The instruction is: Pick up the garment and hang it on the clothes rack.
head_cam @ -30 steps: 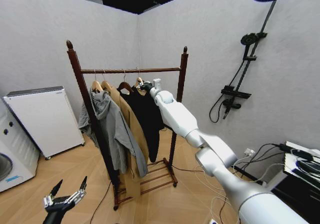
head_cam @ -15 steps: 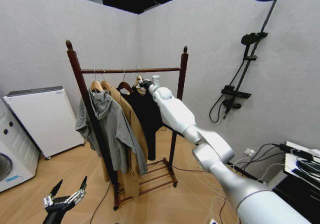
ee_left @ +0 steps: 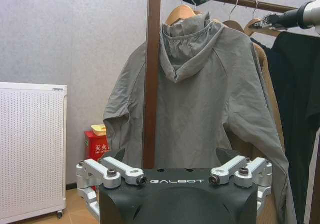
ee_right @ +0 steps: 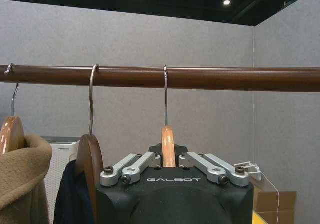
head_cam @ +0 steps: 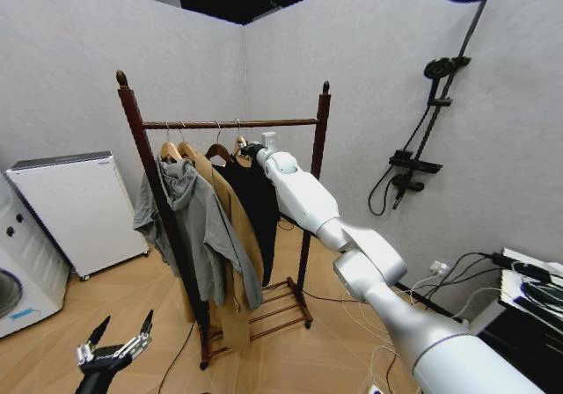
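Hook over rack (head_cam: 230, 123) rail, black garment (head_cam: 262, 205) hung; R gripper (ee_right: 170, 160) jaws pinching hanger, release left; L gripper (head_cam: 113, 352) spread, parked low.

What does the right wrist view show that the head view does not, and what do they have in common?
Right wrist view alone: up close, the metal hook of the pale hanger lies over the rail, and the right gripper has its fingers closed on the hanger's neck.

Head view alone: the whole clothes rack with its base shelf, the black garment hanging long, the grey hooded sweatshirt, and the left gripper low and open.

Both: the rail, the neighbouring hangers, the tan coat.
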Tool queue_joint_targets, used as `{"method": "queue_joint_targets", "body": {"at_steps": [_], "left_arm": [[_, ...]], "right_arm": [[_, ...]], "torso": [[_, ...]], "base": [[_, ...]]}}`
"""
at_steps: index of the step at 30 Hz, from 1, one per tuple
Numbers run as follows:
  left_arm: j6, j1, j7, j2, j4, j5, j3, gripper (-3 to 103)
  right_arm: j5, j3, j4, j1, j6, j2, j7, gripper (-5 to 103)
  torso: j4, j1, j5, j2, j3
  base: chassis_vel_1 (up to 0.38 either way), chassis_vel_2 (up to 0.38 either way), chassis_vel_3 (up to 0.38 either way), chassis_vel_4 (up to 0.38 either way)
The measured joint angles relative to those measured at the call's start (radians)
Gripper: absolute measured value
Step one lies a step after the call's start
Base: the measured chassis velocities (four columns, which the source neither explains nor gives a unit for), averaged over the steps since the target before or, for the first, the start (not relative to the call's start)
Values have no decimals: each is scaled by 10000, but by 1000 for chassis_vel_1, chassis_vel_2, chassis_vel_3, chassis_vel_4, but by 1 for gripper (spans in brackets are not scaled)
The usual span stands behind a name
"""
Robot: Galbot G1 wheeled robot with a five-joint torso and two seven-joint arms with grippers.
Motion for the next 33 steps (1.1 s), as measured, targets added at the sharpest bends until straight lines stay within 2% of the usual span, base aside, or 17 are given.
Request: {"method": "queue_joint_targets", "body": {"at_steps": [4, 5, 7, 8, 10, 11, 13, 14, 19, 21, 22, 24, 25, 27, 28, 31, 33], "left_arm": [[0, 0, 0, 0, 0, 0, 0, 100], [0, 0, 0, 0, 0, 0, 0, 100], [0, 1, 0, 0, 0, 0, 0, 100], [0, 0, 0, 0, 0, -1, 0, 100], [1, 0, -2, 0, 0, 0, 0, 100], [0, 0, 0, 0, 0, 0, 0, 100], [0, 0, 0, 0, 0, 0, 0, 100], [0, 0, 3, 0, -1, 0, 0, 100], [0, 0, 1, 0, 0, 0, 0, 100], [0, 0, -1, 0, -1, 0, 0, 100], [0, 0, -1, 0, -1, 0, 0, 100], [0, 0, 2, 0, -1, 0, 0, 100], [0, 0, 2, 0, -1, 0, 0, 100], [0, 0, -2, 0, 0, 0, 0, 100], [0, 0, -2, 0, 0, 0, 0, 100], [0, 0, 3, 0, 0, 0, 0, 100], [0, 0, 0, 0, 0, 0, 0, 100]], "right_arm": [[23, 52, 369, -176, -116, -28, 129, 8], [-61, 124, 768, -342, -148, -179, 122, 18], [-70, 150, 955, -414, -149, -291, 114, 18], [7, 139, 1597, -608, -178, -670, 201, 28], [60, 110, 1856, -685, -224, -819, 299, 28], [198, -11, 2810, -962, -455, -1378, 615, 40], [236, -38, 3218, -1103, -508, -1623, 704, 40], [358, -79, 4094, -1464, -611, -2100, 882, 51], [1096, 2, 6293, -2510, -934, -3230, 1421, 61], [1638, 470, 8134, -3716, -1118, -4507, 1780, 72], [1638, 470, 8134, -3716, -1118, -4507, 1780, 72], [2029, 1254, 10097, -5094, -1248, -5934, 2086, 83], [2029, 1254, 10097, -5094, -1248, -5934, 2086, 83], [2091, 2737, 12330, -7313, -1295, -7123, 2142, 97], [2091, 2737, 12330, -7313, -1295, -7123, 2142, 97], [2033, 4770, 14168, -10064, -1059, -7796, 2407, 100], [1830, 5779, 14899, -11443, -973, -7743, 2487, 100]], "torso": [[-1, 0, 0, -1, 0], [4, 1, -1, -1, 1], [4, 1, -1, -2, 1], [5, 1, 0, -1, 2], [2, 1, 0, -1, 1], [-1, 1, 1, -1, 1], [-2, 1, 2, -1, 0], [-3, 0, 3, -1, 1], [1, 0, 3, -1, 1], [9, 1, 2, -2, 1], [9, 1, 2, -2, 1], [-7, 2, 11, -1, 1], [-7, 2, 11, -1, 1], [-9, -2, 4, 1, -3], [-9, -2, 4, 1, -3], [-2, -1, 1, 0, -2], [1, -3, -7, 1, -3]], "base": [[0, 0, 0, 0], [0, 0, 0, 0], [0, 0, 0, 0], [0, 0, 0, 0], [0, 0, 0, 0], [0, 0, 0, 0], [0, 0, 0, 0], [0, 0, 0, 0], [0, 0, 0, 0], [0, 0, 0, 0], [0, 0, 0, 0], [0, 0, 0, 0], [0, 0, 0, 0], [0, 0, 0, 0], [0, 0, 0, 0], [0, 0, 0, 0], [0, 0, 0, 0]]}}
